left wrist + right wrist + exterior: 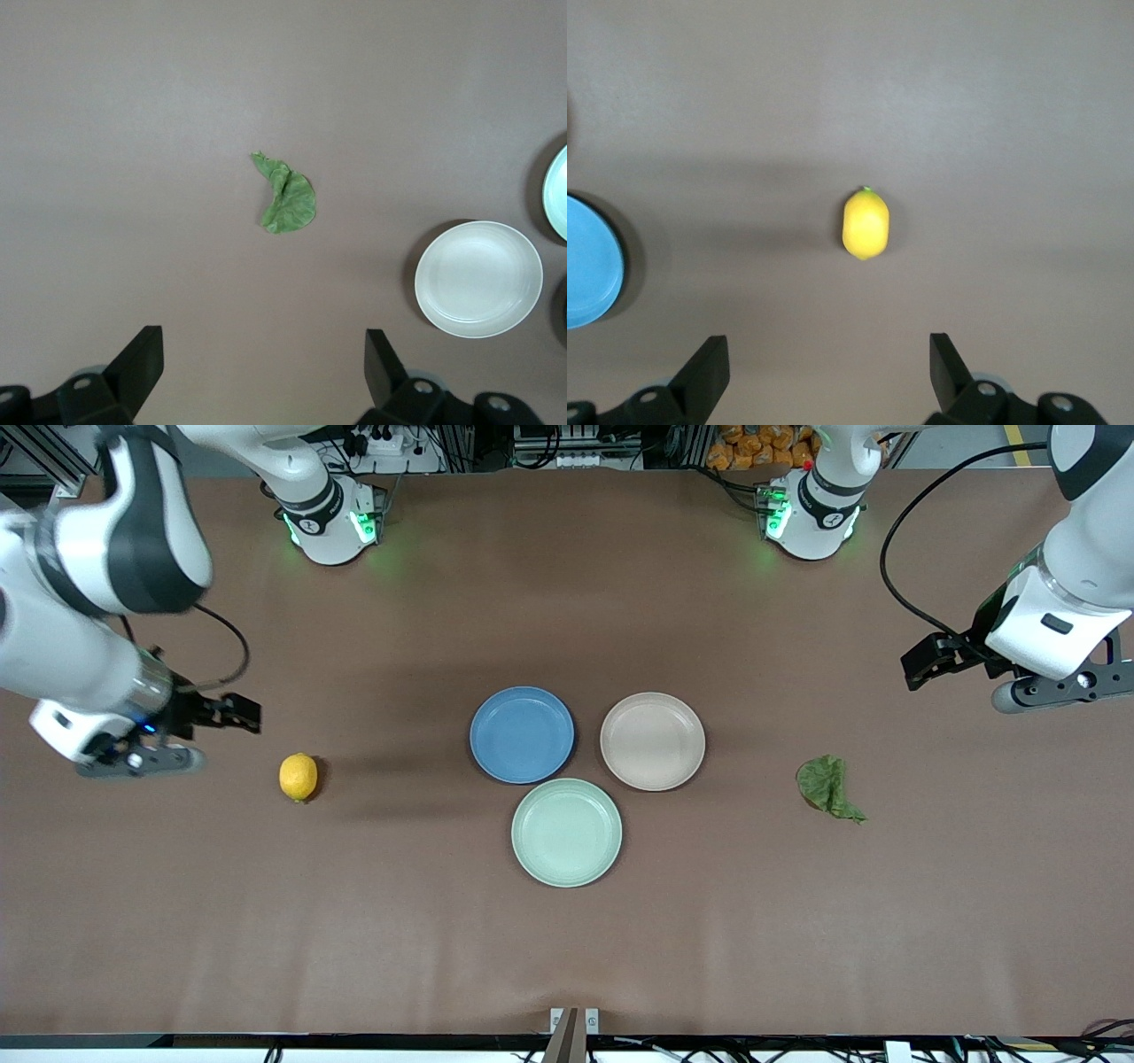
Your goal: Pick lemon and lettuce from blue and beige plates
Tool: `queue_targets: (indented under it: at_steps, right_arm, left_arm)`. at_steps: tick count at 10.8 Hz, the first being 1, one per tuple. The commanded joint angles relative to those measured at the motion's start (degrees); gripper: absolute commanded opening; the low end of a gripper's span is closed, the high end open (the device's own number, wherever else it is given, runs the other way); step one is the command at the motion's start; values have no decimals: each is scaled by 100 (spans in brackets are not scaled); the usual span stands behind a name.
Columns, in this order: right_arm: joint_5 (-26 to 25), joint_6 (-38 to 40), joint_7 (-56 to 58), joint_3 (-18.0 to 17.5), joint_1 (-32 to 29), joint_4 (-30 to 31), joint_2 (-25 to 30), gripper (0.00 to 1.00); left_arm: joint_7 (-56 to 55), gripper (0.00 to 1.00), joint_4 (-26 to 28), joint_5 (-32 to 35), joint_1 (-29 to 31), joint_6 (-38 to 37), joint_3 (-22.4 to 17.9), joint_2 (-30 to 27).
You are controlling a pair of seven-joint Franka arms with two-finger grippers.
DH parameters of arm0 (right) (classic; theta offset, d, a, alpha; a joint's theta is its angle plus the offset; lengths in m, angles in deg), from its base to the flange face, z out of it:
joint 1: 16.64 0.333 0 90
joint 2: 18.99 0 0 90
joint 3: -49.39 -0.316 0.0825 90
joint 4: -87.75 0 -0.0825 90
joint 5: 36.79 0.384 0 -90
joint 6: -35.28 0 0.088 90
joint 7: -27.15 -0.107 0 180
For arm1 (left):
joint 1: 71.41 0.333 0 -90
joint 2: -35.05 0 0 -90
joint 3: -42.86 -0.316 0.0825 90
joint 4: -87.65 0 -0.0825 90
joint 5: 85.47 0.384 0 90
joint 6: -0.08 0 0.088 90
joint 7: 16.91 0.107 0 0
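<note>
Lemon point(299, 777) lies bare on the tabletop point(567, 957) toward the right arm's end, off any plate, long axis running roughly from the robots' side to the front camera's side, pointed tip toward the front camera. Lettuce point(827, 786) lies on the tabletop toward the left arm's end, also off the plates, tail pointing toward the front camera and the left arm's end. Blue plate point(522, 734) and beige plate point(653, 741) sit side by side mid-table, both empty; mint-green plate point(567, 833) is just nearer the front camera, between them. Right end effector point(232, 715) hangs over bare tabletop near the lemon, fingers spread wide, holding nothing. Left end effector point(926, 661) hangs over bare tabletop near the lettuce, spread wide too, empty. In the right wrist view the blue plate is cut off at the edge; in the left wrist view the mint-green plate is only a sliver.
</note>
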State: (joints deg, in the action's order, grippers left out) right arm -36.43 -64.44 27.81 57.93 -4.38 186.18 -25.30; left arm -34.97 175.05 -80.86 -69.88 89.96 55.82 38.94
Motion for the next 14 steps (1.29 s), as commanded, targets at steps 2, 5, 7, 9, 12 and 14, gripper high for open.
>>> queue_targets:
  at_steps: [2, 5, 7, 9, 12, 14]
  right_arm:
    - [26, 828, 83, -177, -425, -480, 428, 100]
    - [70, 1384, 109, -248, -769, -1114, 437, 100]
    - [61, 1481, 109, -239, -848, -1300, 507, 100]
    - [8, 1630, 109, -230, -840, -1256, 543, 100]
    - [-9, 1719, 109, -221, -822, -1282, 516, 100]
    - [-27, 1754, 92, -213, -831, -1282, 516, 100]
  left_arm:
    - [136, 100, 67, 5, 14, -59, 75, -143]
    - [145, 100, 6, -4, 57, -67, 67, -143]
    - [145, 100, -152, -12, 57, -146, 58, -143]
    - [145, 100, -152, -179, 66, -155, 23, -169]
    - [232, 100, -161, -364, 101, -295, -30, -327]
    - [924, 100, -144, -461, 277, -331, -39, -336]
